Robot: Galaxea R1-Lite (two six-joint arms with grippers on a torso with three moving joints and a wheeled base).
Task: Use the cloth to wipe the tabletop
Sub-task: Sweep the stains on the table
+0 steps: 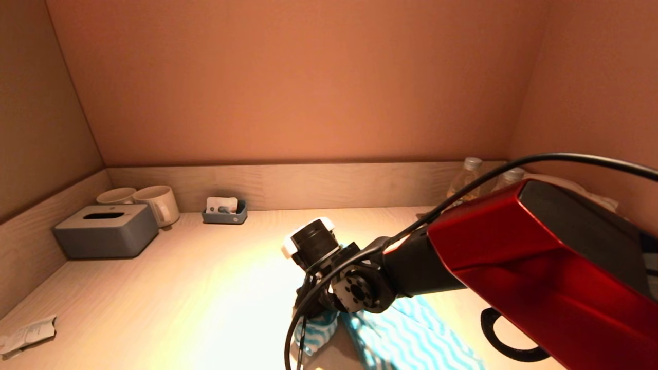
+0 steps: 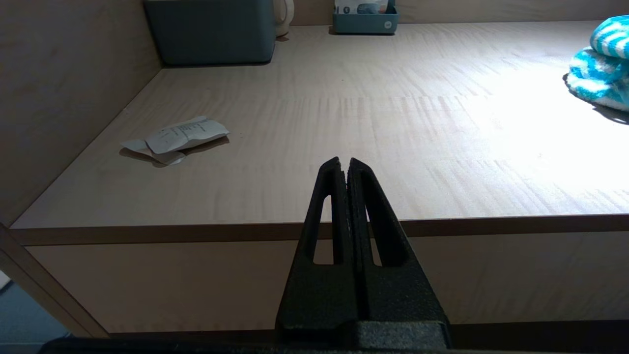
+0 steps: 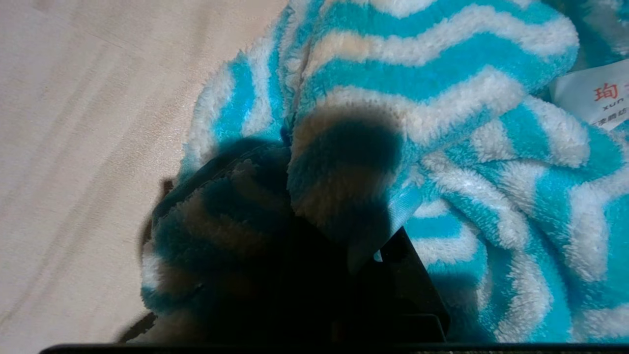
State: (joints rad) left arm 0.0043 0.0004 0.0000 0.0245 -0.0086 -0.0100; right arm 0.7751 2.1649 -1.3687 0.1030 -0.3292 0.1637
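Observation:
A fluffy cloth with blue and white wavy stripes (image 1: 406, 334) lies on the light wooden tabletop (image 1: 205, 288) near its front edge. My right gripper (image 1: 317, 308) is down on the cloth's left end and shut on a bunched fold of it. In the right wrist view the cloth (image 3: 417, 98) wraps over the right gripper (image 3: 339, 231) and hides most of it. The cloth also shows at the far right of the left wrist view (image 2: 602, 69). My left gripper (image 2: 345, 164) is shut and empty, parked below and in front of the table's front edge.
A grey tissue box (image 1: 105, 229), two white mugs (image 1: 154, 203) and a small grey tray (image 1: 224, 211) stand along the back left. Two plastic bottles (image 1: 468, 177) stand at the back right. A crumpled paper (image 1: 25, 335) lies at the front left. Walls close three sides.

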